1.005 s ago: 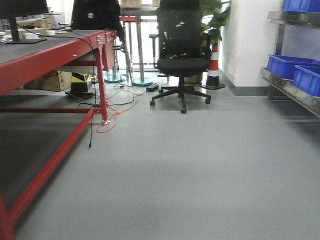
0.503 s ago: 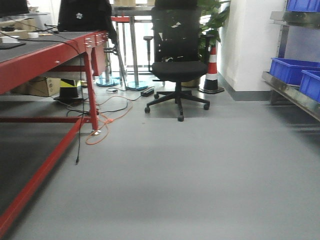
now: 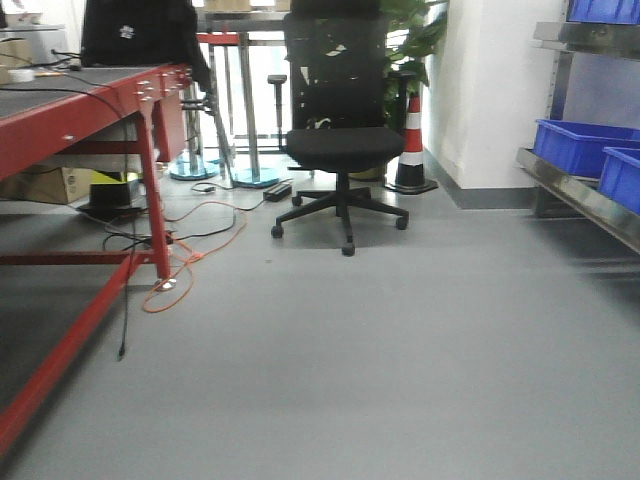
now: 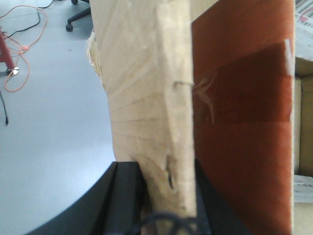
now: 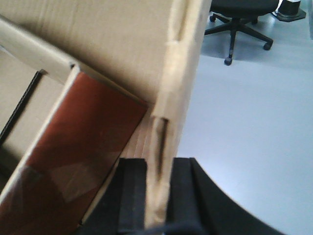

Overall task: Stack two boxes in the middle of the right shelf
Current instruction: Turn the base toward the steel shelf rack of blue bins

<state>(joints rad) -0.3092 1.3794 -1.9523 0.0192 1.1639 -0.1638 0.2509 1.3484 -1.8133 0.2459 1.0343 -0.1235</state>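
In the left wrist view my left gripper [image 4: 164, 169] is shut on the pale, jagged-edged flap [image 4: 146, 83] of a brown cardboard box; the box's dark inside with a tape strip [image 4: 239, 122] shows to the right. In the right wrist view my right gripper [image 5: 157, 164] is shut on a thin cardboard box flap [image 5: 181, 73], with the box wall [image 5: 98, 34] and dark inside to the left. I cannot tell whether both hold the same box. The steel shelf [image 3: 575, 190] stands at the right edge of the front view. Neither gripper nor box shows in the front view.
Blue bins [image 3: 585, 145] sit on the shelf level. A red-framed workbench [image 3: 90, 110] runs along the left, with orange cable [image 3: 190, 260] on the floor by its leg. A black office chair [image 3: 340, 140] and a traffic cone [image 3: 410, 145] stand ahead on the grey floor.
In the front view the workbench, cable and chair have slid left and lower in the frame, and look closer. The shelf stays at the right edge.
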